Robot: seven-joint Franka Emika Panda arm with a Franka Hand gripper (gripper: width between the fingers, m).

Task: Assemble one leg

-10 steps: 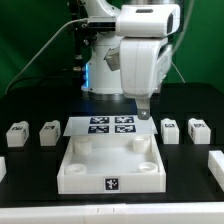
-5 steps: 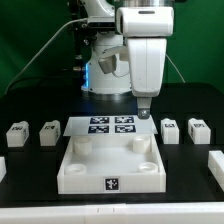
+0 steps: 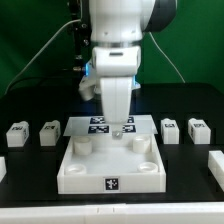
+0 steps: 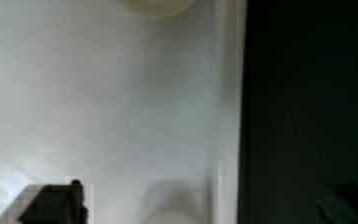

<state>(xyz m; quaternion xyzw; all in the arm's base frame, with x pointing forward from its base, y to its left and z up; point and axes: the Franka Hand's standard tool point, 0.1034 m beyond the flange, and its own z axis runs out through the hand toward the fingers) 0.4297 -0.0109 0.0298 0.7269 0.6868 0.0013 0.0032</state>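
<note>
Several legs, small white blocks with tags, stand in a row on the black table: two at the exterior view's left (image 3: 16,133) (image 3: 49,131) and two at its right (image 3: 170,129) (image 3: 198,129). My gripper (image 3: 118,130) hangs low over the back edge of the large white tray-like piece (image 3: 75,172), away from every leg. In the wrist view the gripper (image 4: 202,205) is open and empty, with one dark fingertip (image 4: 51,203) over the tray's white surface (image 4: 123,100) and the other over the dark table.
The marker board (image 3: 98,124) lies just behind the tray, partly hidden by my arm. More white pieces sit at the table's edges at the exterior view's right (image 3: 216,160) and left (image 3: 1,166). A green wall stands behind.
My arm has swung toward the exterior view's left and come lower, from above the marker board's right end to the tray's back edge. The parts have not moved.
</note>
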